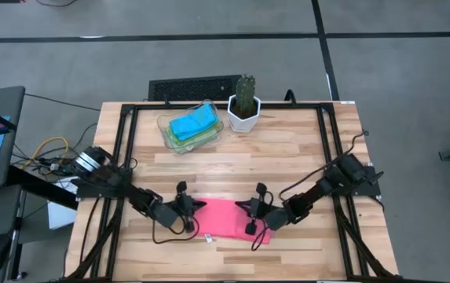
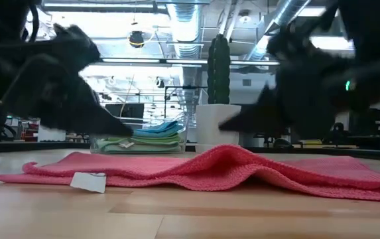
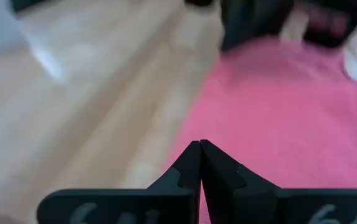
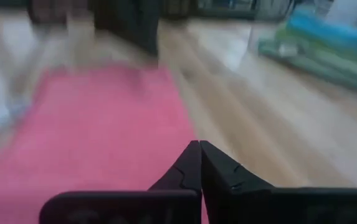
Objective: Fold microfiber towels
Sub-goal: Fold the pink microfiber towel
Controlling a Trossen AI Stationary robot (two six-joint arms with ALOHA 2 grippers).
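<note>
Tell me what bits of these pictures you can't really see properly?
- Towels in the clear tray: stacked, so the high view shows mostly the blue towel on top; how many lie below is unclear.
- Pink towel: both side edges sit under the left gripper and right gripper.
- White tag: printing too small, low view.
- Both arms: blurred dark shapes, low view.

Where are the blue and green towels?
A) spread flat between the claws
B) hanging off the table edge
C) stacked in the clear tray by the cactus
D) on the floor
C: the folded blue and green towels sit stacked in the clear tray beside the cactus.
</note>
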